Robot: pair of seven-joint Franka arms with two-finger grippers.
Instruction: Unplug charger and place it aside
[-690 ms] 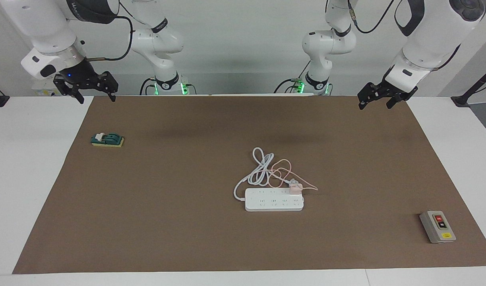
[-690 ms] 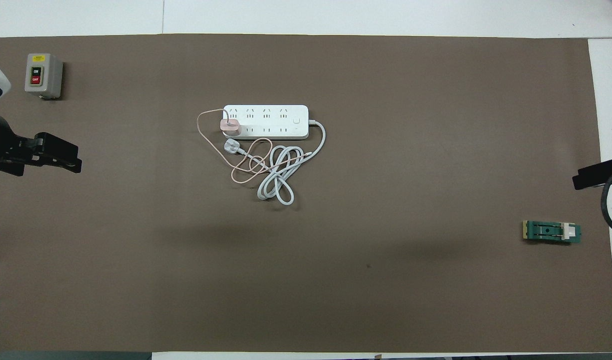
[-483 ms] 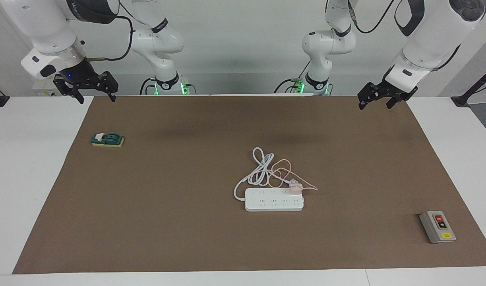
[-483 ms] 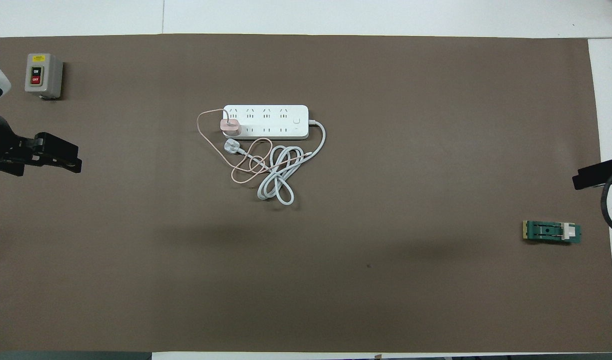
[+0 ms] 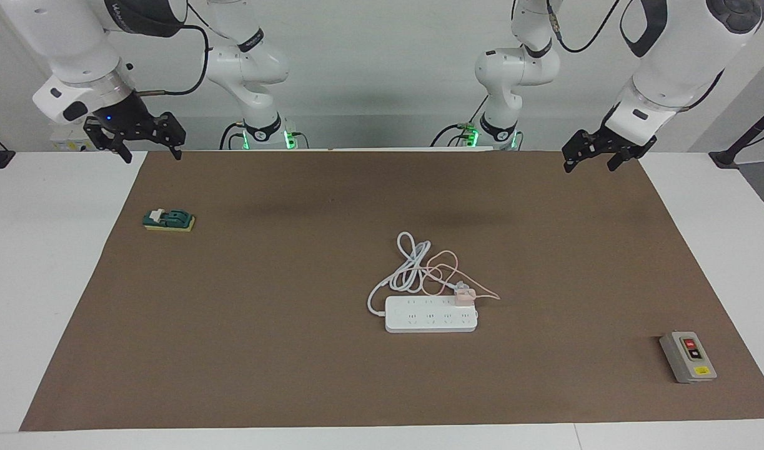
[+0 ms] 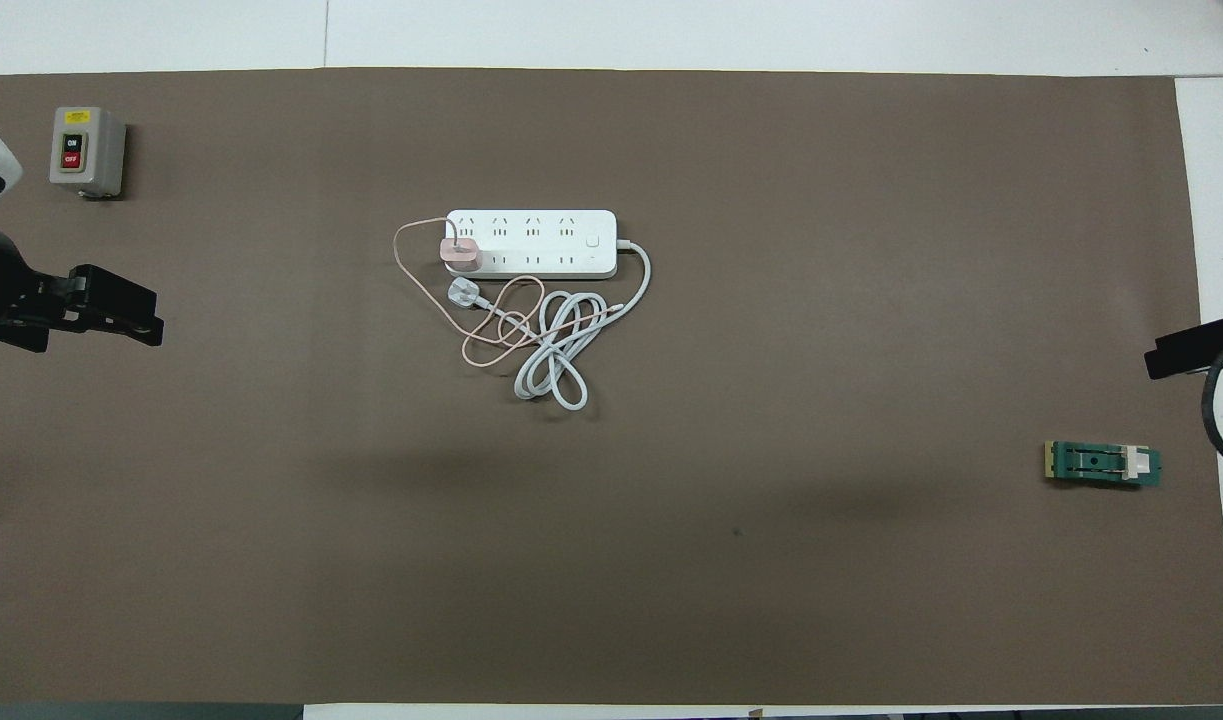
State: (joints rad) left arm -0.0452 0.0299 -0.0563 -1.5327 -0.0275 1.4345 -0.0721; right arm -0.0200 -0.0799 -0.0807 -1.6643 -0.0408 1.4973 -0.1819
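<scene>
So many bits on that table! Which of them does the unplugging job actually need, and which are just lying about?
Part of the job:
- charger, pink, plugged into the power strip
- its thin pink cable
- left gripper and right gripper, both open and raised at the left and right sides of the brown mat

Just lying about:
- grey on/off switch box
- green knife switch
- strip's white cable
</scene>
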